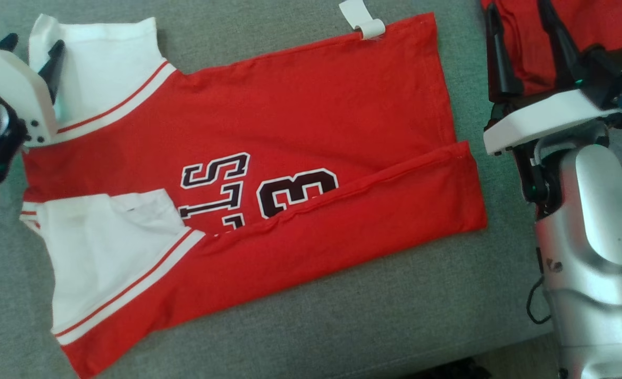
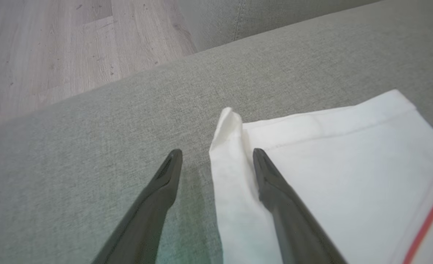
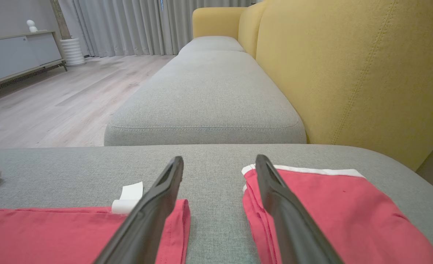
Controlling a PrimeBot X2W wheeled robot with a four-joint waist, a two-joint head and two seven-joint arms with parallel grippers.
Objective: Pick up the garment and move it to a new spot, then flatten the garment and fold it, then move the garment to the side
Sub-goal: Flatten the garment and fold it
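Observation:
The garment (image 1: 316,105) is a red jersey with white sleeves and a dark print of letters and a "3", partly hidden under the fold, spread on the grey sofa cushion (image 1: 342,316). Its near long edge is folded over the body. My left gripper (image 1: 32,45) is open at the far-left white sleeve (image 2: 330,165). In the left wrist view the left gripper (image 2: 217,154) straddles the sleeve's turned-up edge, one finger over bare cushion and the other over the white cloth. My right gripper (image 1: 519,21) is open beyond the hem end, with nothing between its fingers. In the right wrist view the right gripper (image 3: 219,159) points over the gap beside the garment's hem corner (image 3: 55,227).
A second, folded red garment (image 1: 595,21) lies under my right gripper, also seen as a folded red pile (image 3: 330,212). A white tag (image 1: 366,21) sticks out at the far hem. A yellow backrest (image 3: 348,73) rises behind; wooden floor (image 2: 55,55) lies past the cushion edge.

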